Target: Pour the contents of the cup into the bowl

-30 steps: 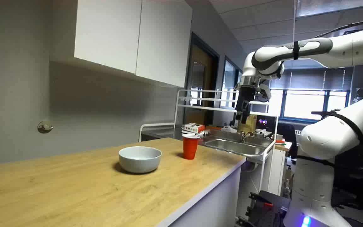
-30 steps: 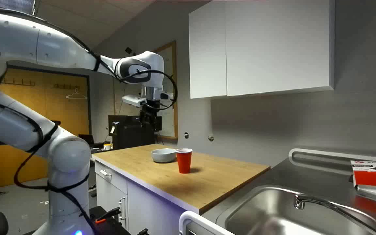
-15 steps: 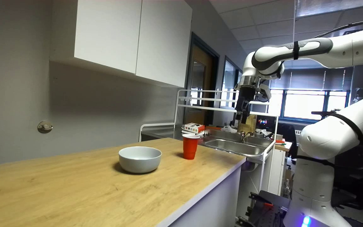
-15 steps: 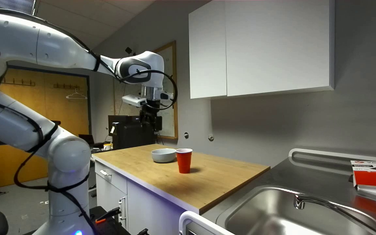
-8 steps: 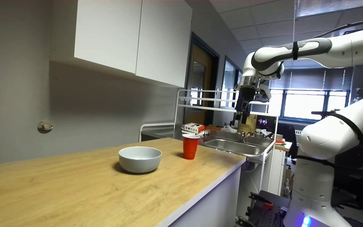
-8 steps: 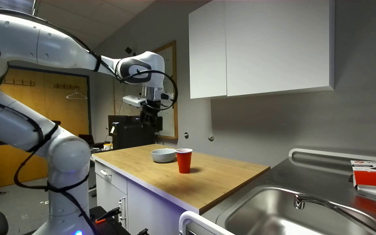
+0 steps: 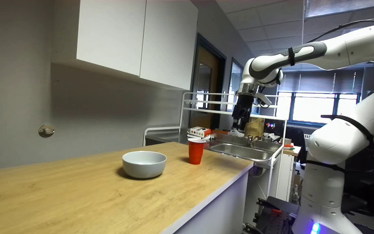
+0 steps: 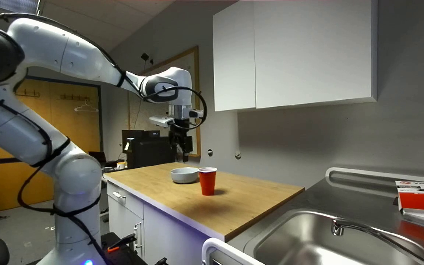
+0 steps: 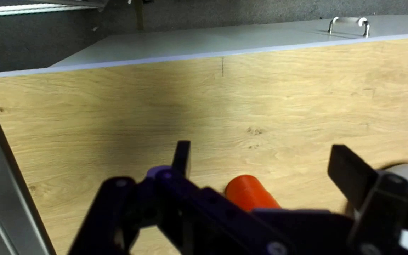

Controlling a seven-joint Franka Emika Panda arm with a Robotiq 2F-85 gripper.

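claw [image 9: 262,157] w/ fingers [image 9: 349,173] spread wide hangs higher than red cup [image 7: 195,152], which stands upright on desk [image 7: 76,195], right of grey bowl [image 7: 143,169] in both ext. views.

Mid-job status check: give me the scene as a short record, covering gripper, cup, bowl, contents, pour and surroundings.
Gripper: open, in the air, holding nothing
Red cup: upright on the wooden countertop, apart from the gripper
Bowl: pale grey, upright on the same countertop, apart from the cup
Contents: hidden inside the cup, cannot tell
Pour: not under way, cup ungripped
Surroundings: steel sink beyond one end of the countertop
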